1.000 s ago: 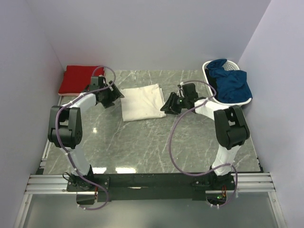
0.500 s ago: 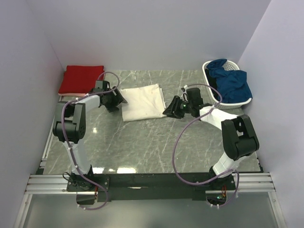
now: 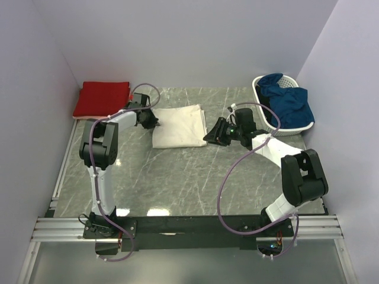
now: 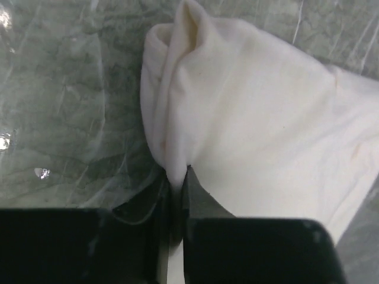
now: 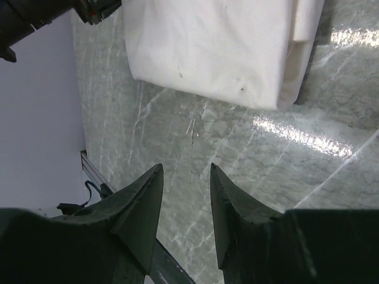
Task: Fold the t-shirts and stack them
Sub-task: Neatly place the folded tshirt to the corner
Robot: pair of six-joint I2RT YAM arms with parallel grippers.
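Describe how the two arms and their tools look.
The left arm and right arm have white links and bulky black joints, each trailed by a loose mauve cable. The left tool and right tool are black with tapered, pointed fingers.

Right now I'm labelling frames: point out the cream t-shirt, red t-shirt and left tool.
cream t-shirt [image 3: 177,125], top view, middle of folded cloth.
red t-shirt [image 3: 102,97], top view, middle of folded cloth.
left tool [image 4: 177,180], left wrist view, between fingertips.

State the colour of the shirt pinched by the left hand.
The shirt is cream; left wrist view shows it best.
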